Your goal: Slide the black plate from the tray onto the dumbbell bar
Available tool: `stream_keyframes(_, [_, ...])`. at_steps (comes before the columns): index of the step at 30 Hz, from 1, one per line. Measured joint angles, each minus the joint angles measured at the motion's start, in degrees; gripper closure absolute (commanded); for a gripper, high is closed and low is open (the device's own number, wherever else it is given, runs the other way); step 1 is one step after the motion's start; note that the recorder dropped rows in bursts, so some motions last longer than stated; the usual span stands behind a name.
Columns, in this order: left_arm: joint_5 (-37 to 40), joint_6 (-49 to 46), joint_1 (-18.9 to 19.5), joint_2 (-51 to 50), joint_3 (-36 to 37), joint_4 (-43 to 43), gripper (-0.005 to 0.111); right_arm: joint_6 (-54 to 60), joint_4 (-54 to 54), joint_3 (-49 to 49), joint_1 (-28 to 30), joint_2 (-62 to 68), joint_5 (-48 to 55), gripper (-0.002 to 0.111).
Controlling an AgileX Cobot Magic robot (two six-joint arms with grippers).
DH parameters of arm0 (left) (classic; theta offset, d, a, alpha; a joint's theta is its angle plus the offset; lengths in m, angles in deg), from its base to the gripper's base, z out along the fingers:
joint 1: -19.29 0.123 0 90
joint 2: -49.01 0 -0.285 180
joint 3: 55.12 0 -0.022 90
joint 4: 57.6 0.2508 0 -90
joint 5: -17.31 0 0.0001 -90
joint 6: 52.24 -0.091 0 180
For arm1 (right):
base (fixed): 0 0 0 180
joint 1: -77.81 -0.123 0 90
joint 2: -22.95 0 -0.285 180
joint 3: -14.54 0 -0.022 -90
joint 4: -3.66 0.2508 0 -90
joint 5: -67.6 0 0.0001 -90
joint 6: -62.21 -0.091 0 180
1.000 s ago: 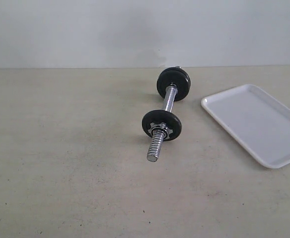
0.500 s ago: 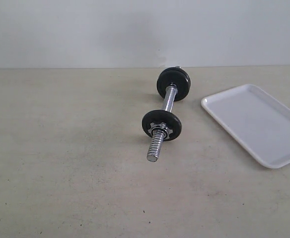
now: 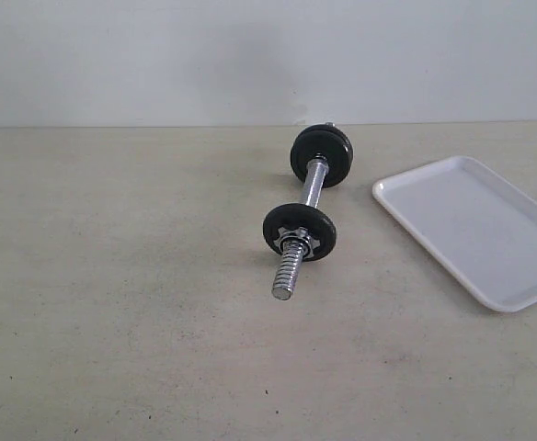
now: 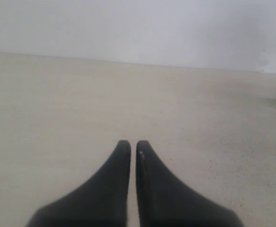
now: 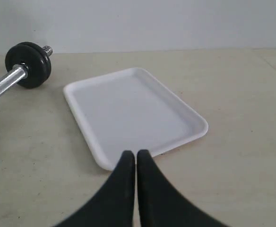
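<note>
Black plate (image 3: 322,156), as best we are making out, is sitting as one of two discs paired on the far threaded end of the dumbbell bar (image 3: 313,188); we are not managing to tell which of the pair it is. The bar is lying on the table (image 3: 112,294), and a second black disc (image 3: 320,230) is standing nearer its other end with a chrome star nut (image 3: 295,243) against it.

We are seeing the right claw (image 5: 135,155) with its two dark fingers pressed together, pinching nothing. The tray (image 5: 133,109) is lying just ahead of its tips, flat on the table, and the paired discs are sitting well beyond that, off toward the left arm's side.

We are seeing the left claw (image 4: 133,144) drawn together too, with only a thin slit between the fingers and nothing in it. Bare table is stretching ahead of it, and a dark sliver of a disc is showing far off to one side.
</note>
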Motion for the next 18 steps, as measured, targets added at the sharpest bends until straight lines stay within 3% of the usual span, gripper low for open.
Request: stream_keyframes(18, [0.0,0.0,0.0,0.0,0.0,0.0,0.102,0.0,0.0,0.0,-2.2,0.0,0.2,0.109])
